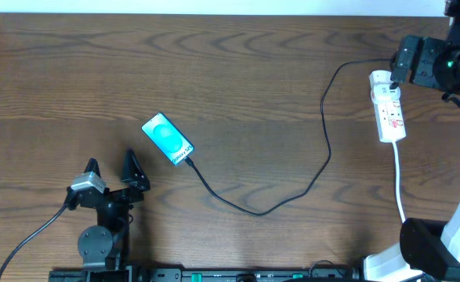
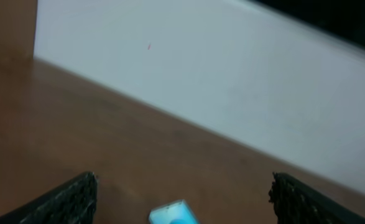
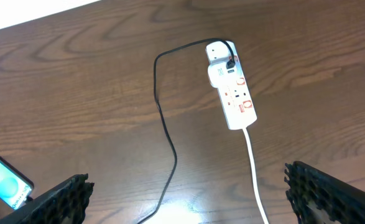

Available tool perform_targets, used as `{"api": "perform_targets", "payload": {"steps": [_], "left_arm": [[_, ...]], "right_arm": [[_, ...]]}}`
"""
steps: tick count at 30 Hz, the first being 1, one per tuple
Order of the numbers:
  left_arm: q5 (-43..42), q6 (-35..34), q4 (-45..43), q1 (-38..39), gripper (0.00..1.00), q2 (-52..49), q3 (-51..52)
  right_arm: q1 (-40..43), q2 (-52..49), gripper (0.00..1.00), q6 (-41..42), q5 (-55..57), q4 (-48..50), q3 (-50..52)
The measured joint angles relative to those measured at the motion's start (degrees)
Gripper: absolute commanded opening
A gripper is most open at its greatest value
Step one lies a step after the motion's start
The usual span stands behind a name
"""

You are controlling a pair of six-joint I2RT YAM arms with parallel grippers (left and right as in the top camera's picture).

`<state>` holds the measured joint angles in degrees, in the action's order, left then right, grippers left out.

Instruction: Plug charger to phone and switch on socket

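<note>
The phone (image 1: pixel 167 139), with its cyan screen up, lies left of centre. It also shows in the left wrist view (image 2: pixel 173 214) and the right wrist view (image 3: pixel 5 182). The thin black charger cable (image 1: pixel 292 196) runs from the phone's near end in a loop to the far end of the white socket (image 1: pixel 389 106), also seen from the right wrist (image 3: pixel 232 87). The connector touches the phone's end. My left gripper (image 1: pixel 114 171) is open and empty, just short of the phone. My right gripper (image 1: pixel 403 59) is open and empty, raised beside the socket's far end.
The socket's white cord (image 1: pixel 398 184) runs toward the right arm's base (image 1: pixel 425 247). A thick black cable (image 1: pixel 26 235) leads to the left gripper. A white wall (image 2: pixel 232 81) borders the far table edge.
</note>
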<state>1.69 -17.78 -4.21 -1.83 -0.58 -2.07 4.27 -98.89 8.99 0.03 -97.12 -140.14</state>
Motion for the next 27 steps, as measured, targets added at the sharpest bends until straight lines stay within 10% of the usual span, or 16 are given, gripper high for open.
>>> {"api": "perform_targets", "payload": {"steps": [27], "left_arm": [[-0.3, -0.2, 5.7, 0.0, 0.89, 0.0, 1.0]], "right_arm": [[0.0, 0.0, 0.99, 0.0, 0.0, 0.0, 0.0]]}}
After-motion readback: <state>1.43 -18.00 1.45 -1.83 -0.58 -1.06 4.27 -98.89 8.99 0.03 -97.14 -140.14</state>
